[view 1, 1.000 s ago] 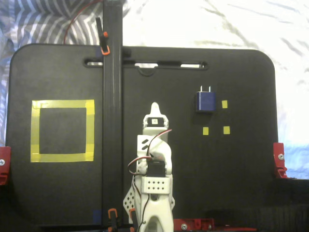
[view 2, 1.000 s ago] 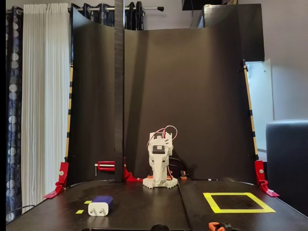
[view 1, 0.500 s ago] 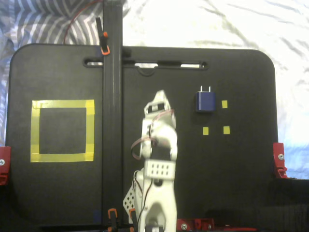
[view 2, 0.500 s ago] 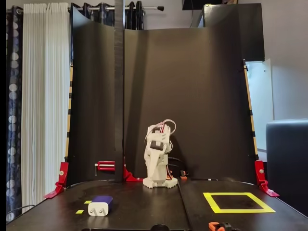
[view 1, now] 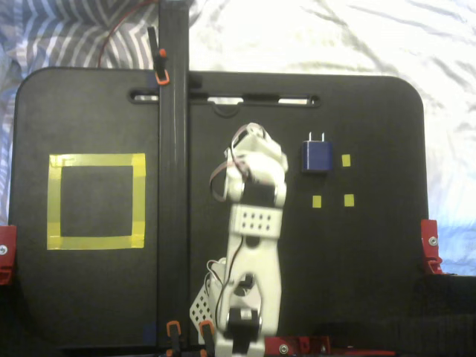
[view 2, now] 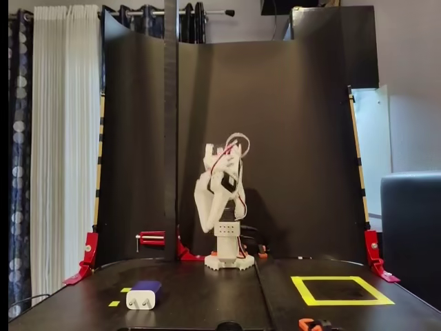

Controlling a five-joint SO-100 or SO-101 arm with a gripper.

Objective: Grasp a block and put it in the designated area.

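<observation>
Block (view 1: 315, 156) lies flat on black table (view 1: 372, 245), prongs toward far edge in top-down fixed view; white plug face toward camera in front fixed view (view 2: 143, 295). Small yellow markers (view 1: 346, 160) just beside block, right and below in top-down view. Gripper (view 1: 253, 135) left of block, apart from it, raised on folded white arm (view 2: 219, 200); fingers shut on nothing. Designated area (view 1: 96, 201) well left of block past black upright post (view 1: 172, 171); in front view, it lies far right (view 2: 342, 289). Square holds nothing.
</observation>
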